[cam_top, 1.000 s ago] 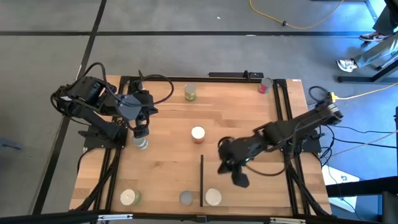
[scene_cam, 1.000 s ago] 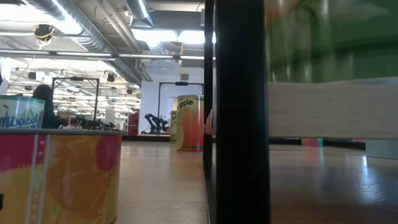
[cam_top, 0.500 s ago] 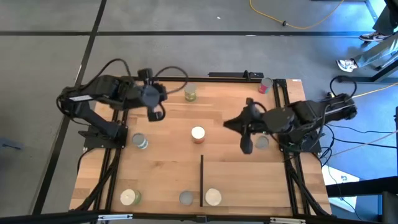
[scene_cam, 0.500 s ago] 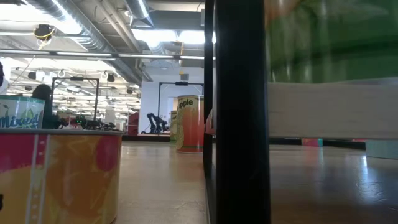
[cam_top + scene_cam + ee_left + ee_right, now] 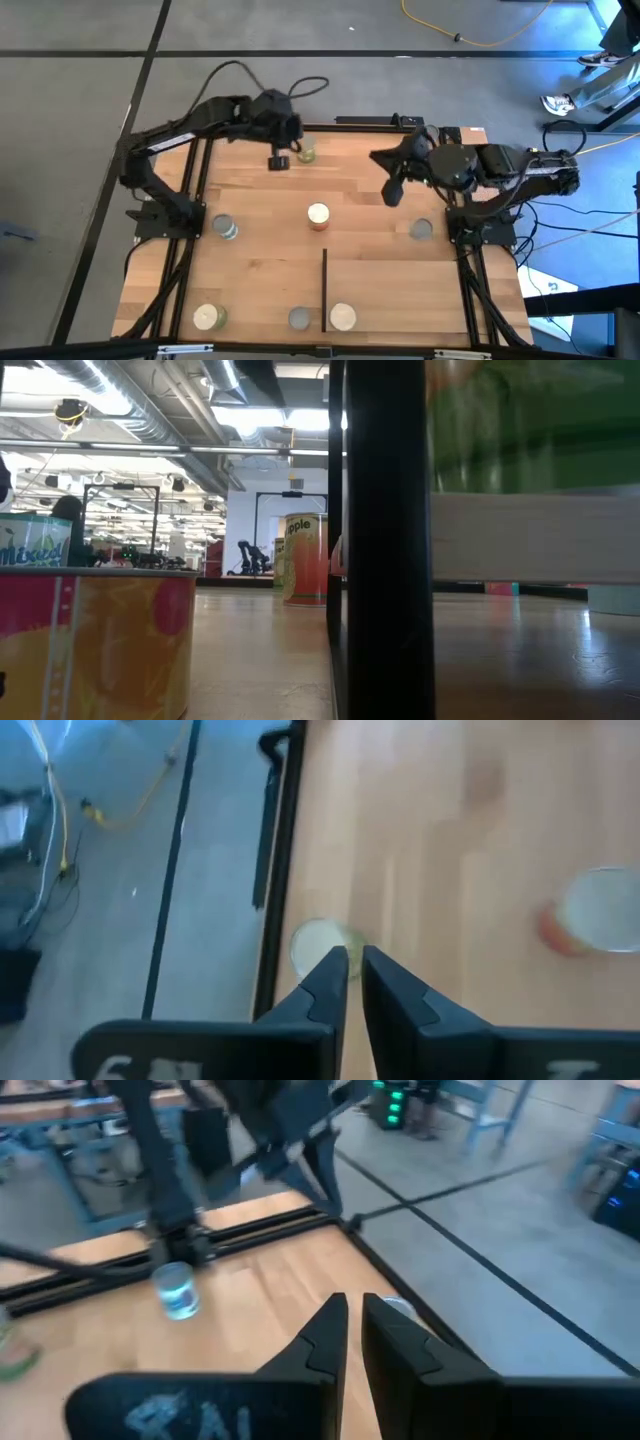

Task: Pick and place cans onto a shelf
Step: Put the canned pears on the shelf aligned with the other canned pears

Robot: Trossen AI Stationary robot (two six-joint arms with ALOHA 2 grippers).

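Cans with pale round tops sit scattered around the thin black strip on the light-wood table: a cream-topped orange can beyond its far end, a white-topped one just beside its near end. My left gripper, clenched and empty, hangs beside the green-sided can by the far rail. My right gripper looks nearly shut, seemingly empty, well beyond the strip.

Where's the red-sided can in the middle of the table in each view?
High: red-sided can at table centre.
Low: it looks like the "apple" can, just left of the black strip.
Left wrist: right edge.
Right wrist: not in it.
Landmark: the strip, shared by high and low views.
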